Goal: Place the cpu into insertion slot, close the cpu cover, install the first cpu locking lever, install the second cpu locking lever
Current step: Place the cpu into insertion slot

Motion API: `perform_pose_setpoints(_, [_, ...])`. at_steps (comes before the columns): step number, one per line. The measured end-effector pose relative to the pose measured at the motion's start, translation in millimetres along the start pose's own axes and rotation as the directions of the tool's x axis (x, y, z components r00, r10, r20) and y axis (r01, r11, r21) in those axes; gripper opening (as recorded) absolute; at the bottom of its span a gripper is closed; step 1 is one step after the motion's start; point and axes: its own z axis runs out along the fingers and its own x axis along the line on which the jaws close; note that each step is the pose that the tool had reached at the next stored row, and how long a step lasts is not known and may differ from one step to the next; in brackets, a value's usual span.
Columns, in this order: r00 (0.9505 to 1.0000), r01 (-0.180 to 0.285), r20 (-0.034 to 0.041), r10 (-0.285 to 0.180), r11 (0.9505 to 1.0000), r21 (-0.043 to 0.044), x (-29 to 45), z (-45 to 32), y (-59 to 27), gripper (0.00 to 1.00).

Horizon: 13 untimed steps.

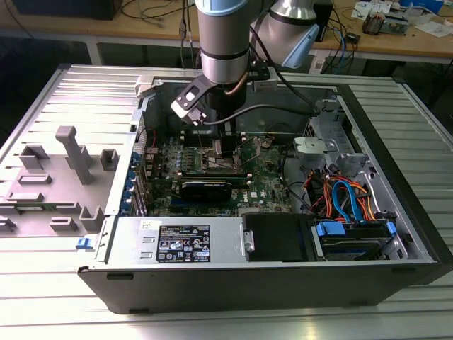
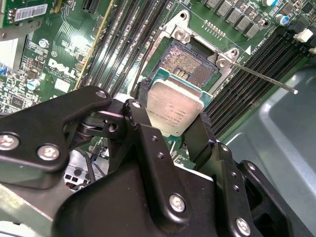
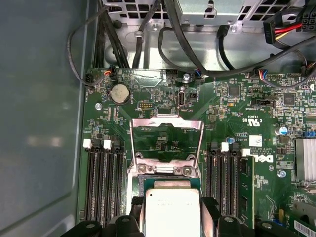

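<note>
**Cpu held over the open slot**

The pincer (image 2: pixel 173 118) is closed on the cpu (image 2: pixel 174 109), with its fingers (image 2: pixel 197 140) clamping two opposite edges. In the second wrist view the chip hangs just over the near edge of the insertion slot (image 2: pixel 187 61) and is not yet squared to it. The cpu cover (image 3: pixel 167 123) stands swung open beyond the slot, and a locking lever (image 2: pixel 256 76) juts clear to one side. Seating it well likely means centring the chip inside the slot's rim, keeping it level, and lowering it straight, without sliding it across the contacts.
</note>
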Motion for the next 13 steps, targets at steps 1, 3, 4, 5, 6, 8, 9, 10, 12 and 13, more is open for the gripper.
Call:
perform_pose_setpoints(1, [1.0000,0.000,0.0000,0.000,1.0000,0.0000,0.0,0.3,0.0,0.54])
perform_pose_setpoints(3, [1.0000,0.000,0.0001,0.000,1.0000,0.0000,0.0,0.8,-0.1,0.54])
perform_pose_setpoints(4, [1.0000,0.000,0.0001,0.000,1.0000,0.0001,0.0,1.1,-0.1,0.54])
perform_pose_setpoints(5, [1.0000,0.000,0.0000,0.000,1.0000,0.0000,0.0,1.5,-0.1,0.54])
perform_pose_setpoints(6, [1.0000,0.000,0.0001,0.000,1.0000,0.0000,0.0,1.7,-0.1,0.54])
perform_pose_setpoints(8, [1.0000,0.000,0.0000,0.000,1.0000,-0.0001,0.0,2.3,-0.2,0.54])
perform_pose_setpoints(9, [1.0000,0.000,0.0000,0.000,1.0000,0.0000,0.0,2.5,-0.2,0.54])
perform_pose_setpoints(10, [1.0000,0.000,0.0002,0.000,1.0000,0.0001,-0.1,2.8,-0.2,0.54])
perform_pose_setpoints(12, [1.0000,0.000,0.0000,0.000,1.0000,0.0000,0.0,3.6,-0.3,0.54])
perform_pose_setpoints(13, [1.0000,0.000,0.0000,0.000,1.0000,0.0000,0.0,3.9,-0.5,0.54])
